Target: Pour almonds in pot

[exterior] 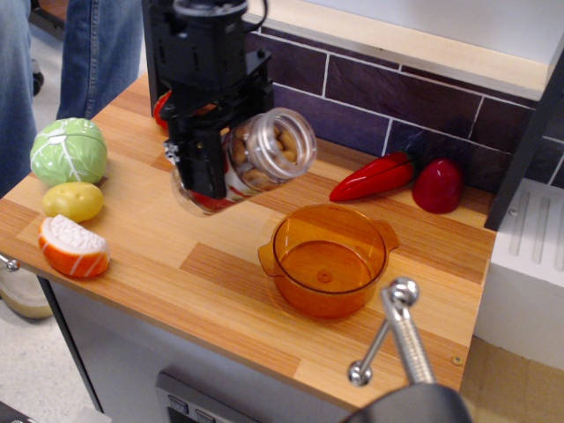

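Almonds (280, 145) fill the clear jar (256, 159) that our gripper (211, 163) clamps, tilted in the air, mouth angled up and to the right, the empty pot (327, 258) below right. We note two red peppers (374, 177) behind the pot; cabbage (68, 150), potato (73, 201) and a piece of salmon sushi sit well left.

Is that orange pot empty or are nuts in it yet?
Empty. The pot shows only its bare orange bottom; the almonds are all inside the tilted jar held by the gripper.
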You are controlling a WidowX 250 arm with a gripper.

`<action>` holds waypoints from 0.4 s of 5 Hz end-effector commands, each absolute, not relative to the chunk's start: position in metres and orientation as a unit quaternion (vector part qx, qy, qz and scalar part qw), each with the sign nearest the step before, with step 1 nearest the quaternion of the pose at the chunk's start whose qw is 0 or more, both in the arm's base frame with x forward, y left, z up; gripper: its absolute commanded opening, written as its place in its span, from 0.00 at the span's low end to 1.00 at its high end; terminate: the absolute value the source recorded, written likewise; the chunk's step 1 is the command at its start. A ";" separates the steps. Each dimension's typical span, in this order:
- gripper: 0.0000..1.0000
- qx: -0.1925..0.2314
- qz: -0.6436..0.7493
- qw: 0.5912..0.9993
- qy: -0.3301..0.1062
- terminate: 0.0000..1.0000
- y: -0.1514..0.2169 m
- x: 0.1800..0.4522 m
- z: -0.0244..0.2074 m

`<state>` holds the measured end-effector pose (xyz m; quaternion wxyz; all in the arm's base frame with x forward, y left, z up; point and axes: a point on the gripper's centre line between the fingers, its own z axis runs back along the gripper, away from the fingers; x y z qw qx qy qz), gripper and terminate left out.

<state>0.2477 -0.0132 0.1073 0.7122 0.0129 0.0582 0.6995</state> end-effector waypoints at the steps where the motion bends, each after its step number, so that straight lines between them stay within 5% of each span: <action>1: 0.00 0.087 0.761 0.642 -0.042 0.00 -0.030 0.248 0.132; 2: 0.00 0.126 0.772 0.620 -0.059 0.00 -0.026 0.253 0.126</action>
